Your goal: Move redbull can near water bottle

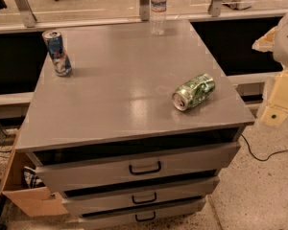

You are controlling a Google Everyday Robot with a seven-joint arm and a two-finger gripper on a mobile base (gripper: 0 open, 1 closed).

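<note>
The redbull can (57,52) is slim, blue and silver, and stands upright near the left edge of the grey cabinet top (125,85). The water bottle (158,8) is clear with a white cap and stands upright at the back edge, right of the middle. The two are far apart. My gripper (277,97) shows as cream-coloured parts at the right edge of the view. It is off the right side of the cabinet, away from both things, and holds nothing that I can see.
A green patterned can (194,91) lies on its side near the right front of the top. The cabinet has three drawers with dark handles (145,168). A cardboard box (26,195) sits at lower left. A black cable (269,156) runs on the floor at right.
</note>
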